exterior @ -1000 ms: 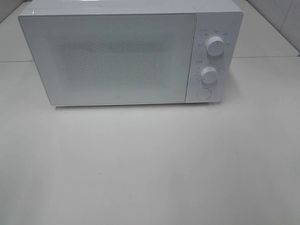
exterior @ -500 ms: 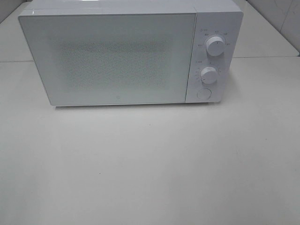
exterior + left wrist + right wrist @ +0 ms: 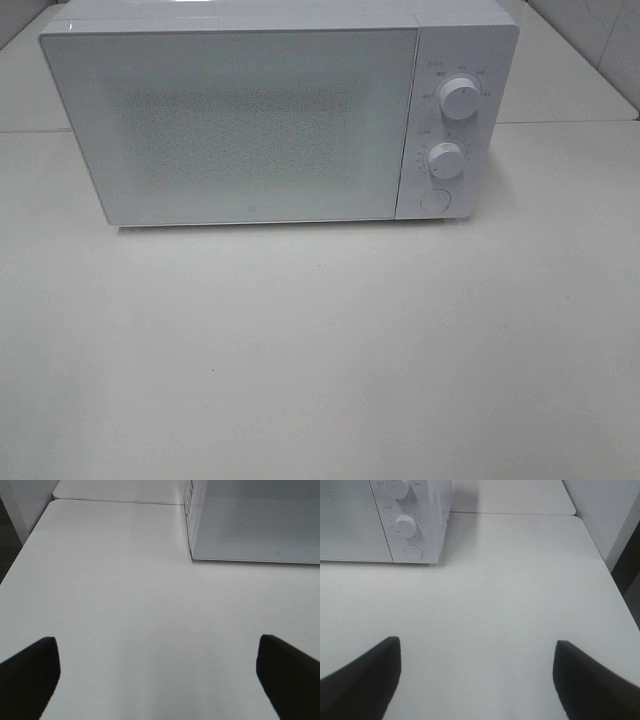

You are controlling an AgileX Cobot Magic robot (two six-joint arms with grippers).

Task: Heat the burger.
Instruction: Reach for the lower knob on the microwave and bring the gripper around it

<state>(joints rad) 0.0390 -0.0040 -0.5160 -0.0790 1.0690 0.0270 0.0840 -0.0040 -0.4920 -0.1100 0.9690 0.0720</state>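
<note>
Microwave (image 3: 280, 115) sits shut on the white table (image 3: 320, 350); left gripper (image 3: 156, 641) and right gripper (image 3: 477, 641) both hang above it, spread wide, holding nothing.

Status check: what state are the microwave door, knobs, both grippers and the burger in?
Door: shut.
Upper knob: setting unreadable.
Lower knob: setting unreadable.
Left gripper: open, empty.
Right gripper: open, empty.
Burger: not visible.

You have the microwave (image 3: 260, 120) at the back of the table (image 3: 320, 360). Its door (image 3: 240, 125) is on the left. On the right, the upper knob (image 3: 459, 97) is above the lower knob (image 3: 446, 159), with the button (image 3: 434, 199) under them.
</note>
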